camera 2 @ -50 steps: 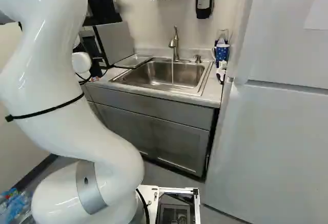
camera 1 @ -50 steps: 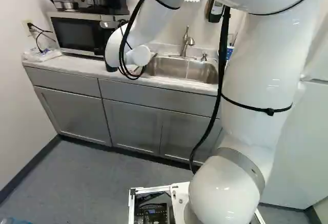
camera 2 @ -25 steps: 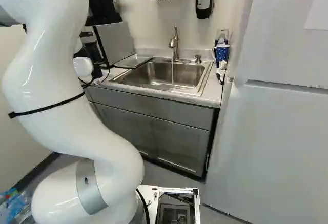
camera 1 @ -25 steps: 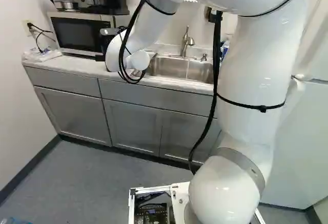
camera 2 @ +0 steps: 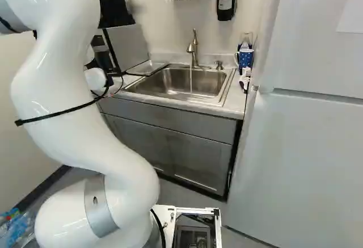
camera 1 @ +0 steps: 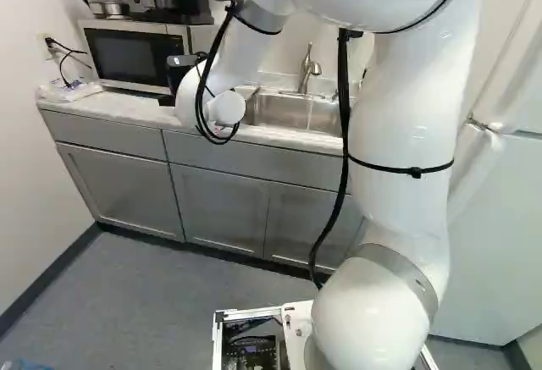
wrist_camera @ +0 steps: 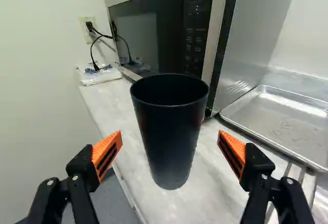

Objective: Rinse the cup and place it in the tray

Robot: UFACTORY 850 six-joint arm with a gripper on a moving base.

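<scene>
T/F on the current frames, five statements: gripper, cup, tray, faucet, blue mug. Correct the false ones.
1. The gripper is shut on the cup. False: it is open, with a gap between each finger and the cup.
2. The cup stands upright on the counter. True.
3. The cup is already in the metal tray. False: it is on the counter; the tray lies beside the microwave.
4. Water runs from the faucet into the sink. True.
5. The blue mug is in the sink. False: it is beyond the sink, beside the refrigerator.
</scene>
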